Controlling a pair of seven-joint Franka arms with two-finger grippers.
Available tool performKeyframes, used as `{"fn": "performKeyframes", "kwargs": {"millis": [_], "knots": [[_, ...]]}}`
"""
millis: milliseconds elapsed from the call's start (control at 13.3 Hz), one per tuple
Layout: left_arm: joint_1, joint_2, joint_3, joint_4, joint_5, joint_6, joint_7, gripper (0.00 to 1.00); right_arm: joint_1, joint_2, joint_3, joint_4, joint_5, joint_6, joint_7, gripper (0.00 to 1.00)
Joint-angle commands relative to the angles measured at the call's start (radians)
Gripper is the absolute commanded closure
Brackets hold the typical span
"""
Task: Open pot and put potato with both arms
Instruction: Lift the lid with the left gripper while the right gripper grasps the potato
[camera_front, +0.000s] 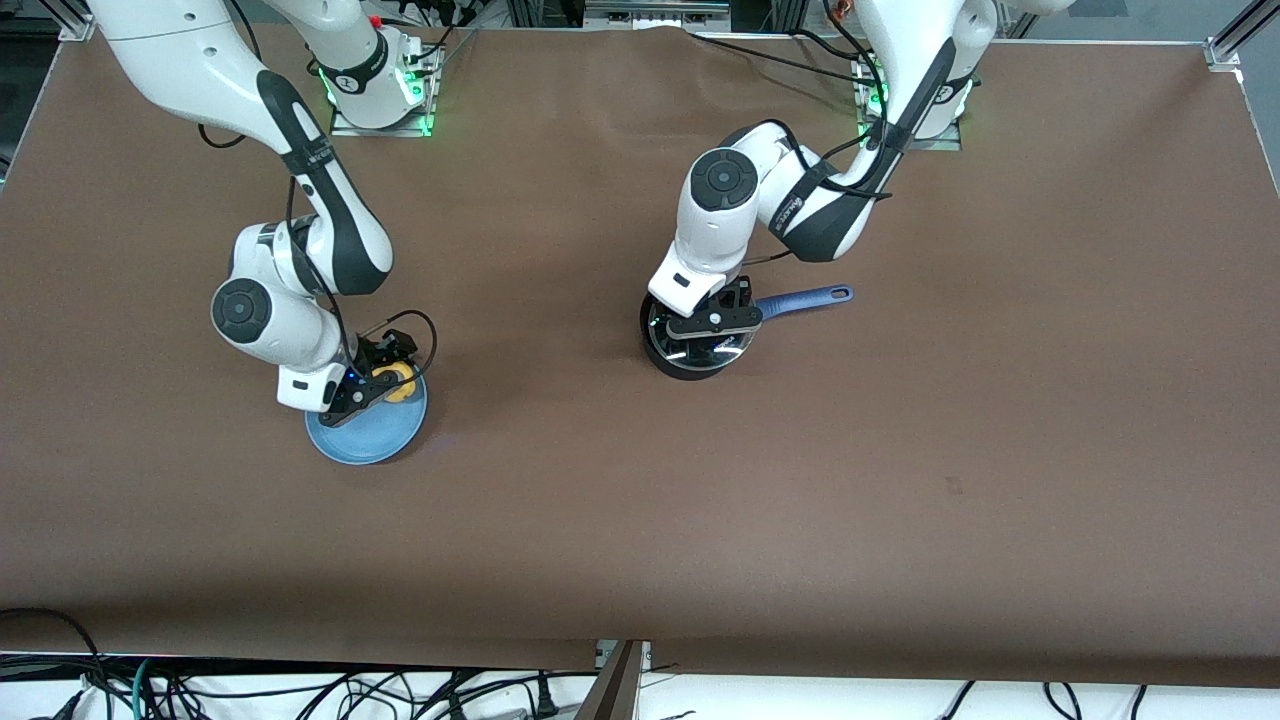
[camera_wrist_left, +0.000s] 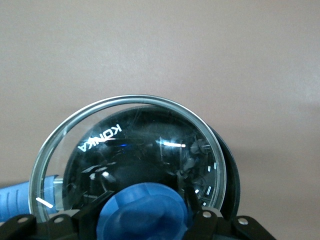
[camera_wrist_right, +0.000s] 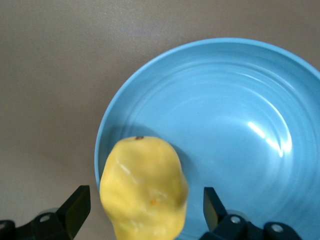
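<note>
Bench (camera_front: 640, 520) is stretching bare and brown around both arms. Pot (camera_front: 668, 362), handle toward the left arm's end, is sitting mid-bench; left gripper (camera_front: 712, 322) jaws are closing on its lid (camera_wrist_left: 125, 150) knob (camera_wrist_left: 145, 212). Plate (camera_front: 372, 432) is sitting toward the right arm's end, potato (camera_wrist_right: 144, 187) by its rim between right gripper (camera_wrist_right: 145, 205) jaws standing apart, not touching it.
</note>
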Motion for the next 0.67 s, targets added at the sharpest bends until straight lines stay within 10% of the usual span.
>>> {"fn": "performKeyframes", "kwargs": {"millis": [0,375,600], "knots": [[0.034,-0.054,-0.007,-0.001,0.017,-0.027,-0.004,0.42,0.001,0.000,0.000,-0.005,0.012,0.019,-0.019,0.02],[0.171,-0.146,-0.008,-0.013,-0.055,-0.099,0.200,0.42,-0.002,-0.004,0.000,0.007,0.020,0.004,-0.010,0.56],[0.337,-0.201,-0.008,-0.045,-0.087,-0.115,0.491,0.41,-0.002,-0.009,0.000,0.035,0.023,-0.061,-0.004,0.60]]}}
